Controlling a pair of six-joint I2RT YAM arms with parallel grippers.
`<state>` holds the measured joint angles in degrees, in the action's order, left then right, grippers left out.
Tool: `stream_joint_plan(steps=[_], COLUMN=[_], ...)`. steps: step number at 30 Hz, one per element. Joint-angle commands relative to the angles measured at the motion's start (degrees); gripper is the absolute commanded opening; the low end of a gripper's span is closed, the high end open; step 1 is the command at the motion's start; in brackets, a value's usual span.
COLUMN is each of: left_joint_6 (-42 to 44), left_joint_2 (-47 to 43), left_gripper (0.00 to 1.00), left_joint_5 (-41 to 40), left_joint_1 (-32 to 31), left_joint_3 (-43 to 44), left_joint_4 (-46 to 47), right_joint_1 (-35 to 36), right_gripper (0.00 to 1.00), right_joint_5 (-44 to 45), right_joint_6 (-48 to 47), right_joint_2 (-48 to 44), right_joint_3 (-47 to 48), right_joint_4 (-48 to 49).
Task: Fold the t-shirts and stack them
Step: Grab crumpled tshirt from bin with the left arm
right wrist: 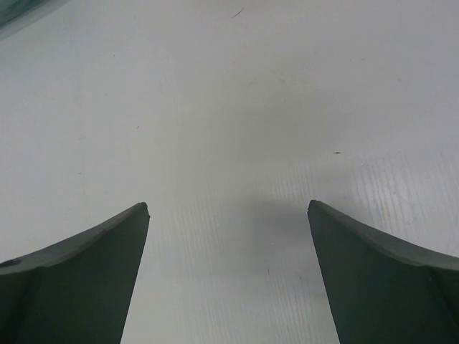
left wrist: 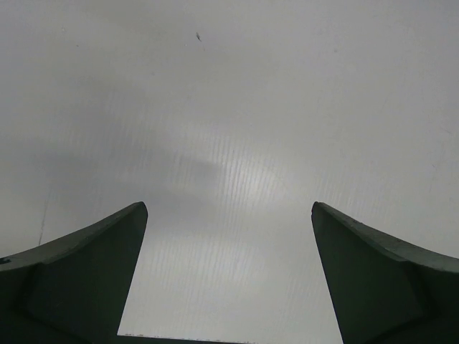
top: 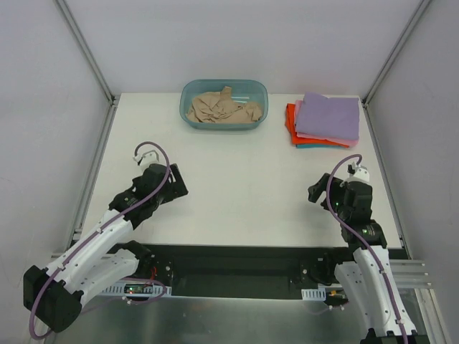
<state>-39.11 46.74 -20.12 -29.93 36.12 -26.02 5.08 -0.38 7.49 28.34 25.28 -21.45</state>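
My left pincer (left wrist: pixel 229 208) hangs spread wide over the bare white table (top: pixel 244 179), lower left of the overhead frame; my right pincer (right wrist: pixel 228 206) is spread too, at lower right. The tan t-shirt (top: pixel 224 107) lies crumpled inside the teal tub (top: pixel 183 100) at top centre. Just right of it sits the folded stack (top: pixel 326 118), lilac on top, with orange-red and teal edges beneath

A tan-beige t-shirt (top: pixel 222 107) is seen crumpled inside the teal tub (top: pixel 188 97). To its right, a lilac t-shirt (top: pixel 328 115) is stacked, folded, on a pink t-shirt (top: pixel 297 110), an orange-red t-shirt (top: pixel 291 123) and a teal t-shirt (top: pixel 308 145) on the worktop (top: pixel 244 186).
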Motion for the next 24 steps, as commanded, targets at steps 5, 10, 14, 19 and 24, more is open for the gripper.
stream_joint_plan(steps=[5, 10, 14, 19, 24], left_joint_6=[0.7, 6.2, 12.0, 14.8, 19.4], left_joint_2=[11.4, 26.9, 41.6, 62.2, 80.5], left_gripper=[0.99, 0.99, 0.99, 0.99, 0.99], left_joint_5=[-3.3, 6.5, 8.3, 10.9, 16.7], left_joint_1=[0.7, 7.5, 11.8, 13.6, 13.7], left_joint_3=[11.0, 26.1, 42.2, 66.2, 89.2], left_joint_4=[0.0, 4.0, 5.6, 5.1, 5.1], right_joint_1=[0.2, 0.2, 0.2, 0.2, 0.3], right_gripper=[0.97, 0.97, 0.97, 0.97, 0.97], right_joint_5=[1.6, 3.5, 4.1, 4.8, 5.0], right_joint_6=[1.2, -0.6, -1.4, -1.7, -2.2], right_joint_2=[1.5, 3.5, 5.8, 8.4, 8.1], right_joint_3=[2.2, 4.2, 5.8, 4.7, 4.3], right_joint_4=[4.0, 4.6, 4.0, 4.7, 5.2])
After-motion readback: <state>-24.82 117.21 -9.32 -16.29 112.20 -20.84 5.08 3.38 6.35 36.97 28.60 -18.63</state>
